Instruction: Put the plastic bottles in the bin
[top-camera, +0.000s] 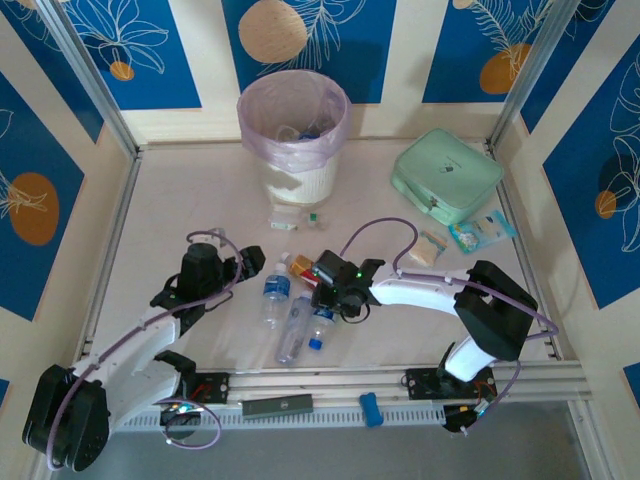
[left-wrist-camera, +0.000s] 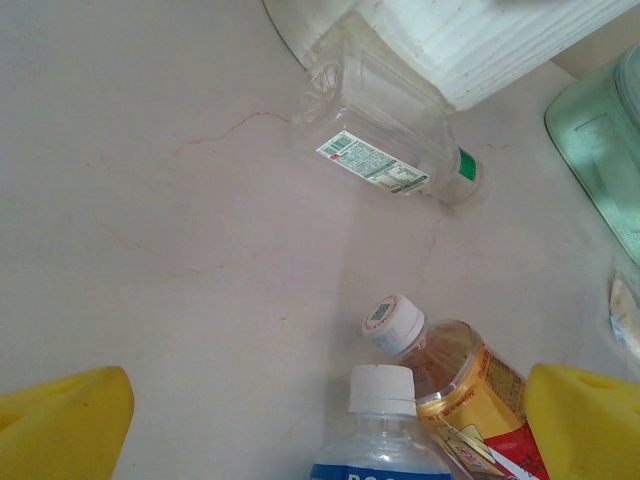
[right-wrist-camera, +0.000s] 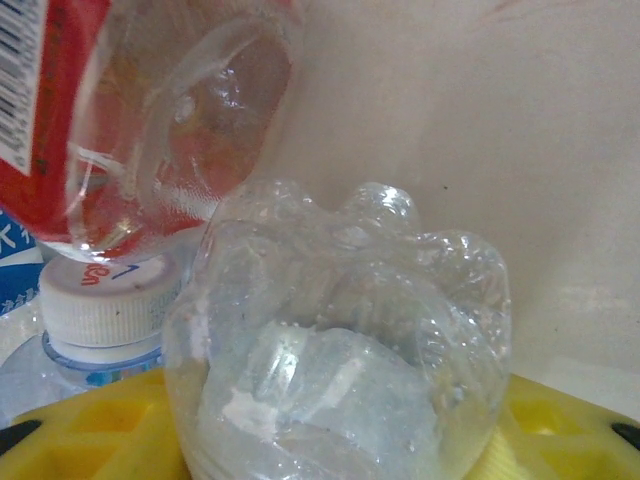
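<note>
Aluminium rails edge the pale table (top-camera: 170, 200) on its left, right and near sides. Its widest bare stretch lies left of the round white bin lined with a pink bag (top-camera: 300, 178), which stands at the back middle. A mint green zip pouch (top-camera: 445, 178) takes the back right corner.

The left gripper (left-wrist-camera: 325, 420) has its yellow fingers (left-wrist-camera: 60, 425) spread wide and free, just short of a white-capped blue-labelled bottle (left-wrist-camera: 380, 440) and an amber red-labelled bottle (left-wrist-camera: 470, 390) whose cap bears a printed code square. A clear square bottle (left-wrist-camera: 385, 130), with a white label in green print, lies against the bin's base.

The right gripper (right-wrist-camera: 325, 425) is clamped on a crumpled clear bottle (right-wrist-camera: 340, 340) among the central bottles. A barcode shows on the red label, and the red marks on the neighbouring white cap are too blurred to read.
</note>
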